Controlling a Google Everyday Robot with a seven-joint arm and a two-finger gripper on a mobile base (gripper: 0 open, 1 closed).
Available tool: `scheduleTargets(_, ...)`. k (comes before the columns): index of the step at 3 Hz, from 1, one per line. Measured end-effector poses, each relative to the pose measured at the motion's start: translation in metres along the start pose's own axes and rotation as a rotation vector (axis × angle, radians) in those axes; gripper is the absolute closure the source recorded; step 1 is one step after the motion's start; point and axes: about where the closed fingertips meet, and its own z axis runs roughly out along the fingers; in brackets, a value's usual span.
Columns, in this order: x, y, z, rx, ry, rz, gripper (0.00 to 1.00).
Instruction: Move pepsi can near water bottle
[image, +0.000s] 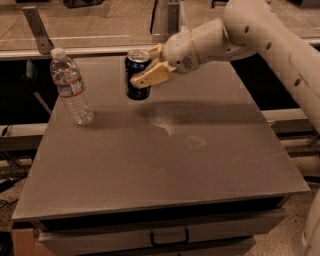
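Standing on the matte grey table (210, 165), the clear ribbed plastic water bottle (71, 87) is flanked, across a gap, by the dark blue cylindrical pepsi can (135, 82), clasped upright in the tan gripper (144, 67).

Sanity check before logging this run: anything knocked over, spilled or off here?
A green can lies on its side at the back of the table, now hidden behind the gripper. The bottle stands upright on the table. The pepsi can is upright in the end effector, over the table's far side. The pale patches mid-table look like wear or glare, not liquid.
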Motion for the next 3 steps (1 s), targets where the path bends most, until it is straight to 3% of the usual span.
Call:
scheduleTargets(1, -0.011, 0.009, 0.052, -0.013, -0.074, 0.009, 1.0)
scheduleTargets(2, -0.013, 0.015, 0.077, -0.018, -0.111, 0.015, 1.0)
scheduleTargets(3, -0.01, 0.022, 0.095, -0.049, -0.106, 0.015, 0.81)
